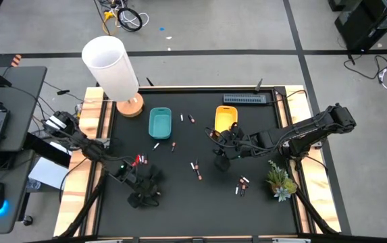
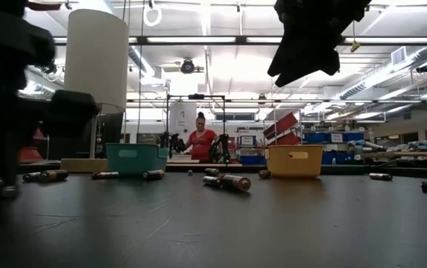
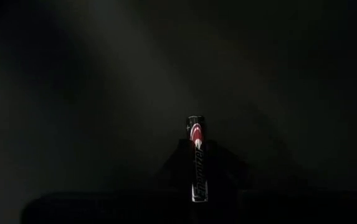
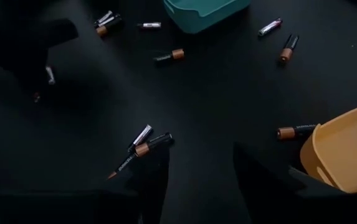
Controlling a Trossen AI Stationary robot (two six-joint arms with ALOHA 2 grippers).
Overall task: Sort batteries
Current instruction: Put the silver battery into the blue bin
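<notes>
Batteries lie scattered on the black mat: three just beyond my right gripper, one (image 4: 295, 131) beside the yellow tray (image 4: 346, 152), others (image 4: 169, 55) near the teal tray (image 1: 160, 122). My left gripper (image 1: 146, 192) is near the table's front left, shut on a black-and-red battery (image 3: 197, 155). My right gripper (image 4: 200, 180) hangs open above the mat in front of the yellow tray (image 1: 225, 118), with nothing between its fingers. My left gripper pinches the black-and-red battery by its near end (image 3: 199, 190) between its two fingers. The battery lies along the fingers and sticks out past their ends, black end forward. The fingers slant down toward the mat. Whether the battery's far end touches the mat, I cannot tell.
A white cylinder lamp (image 1: 111, 67) on a wooden foot stands at the far left corner, a grey strip (image 1: 247, 99) along the far edge, a small plant (image 1: 281, 179) at the right. More batteries (image 1: 242, 185) lie front right. A person shows far behind the table in the low view.
</notes>
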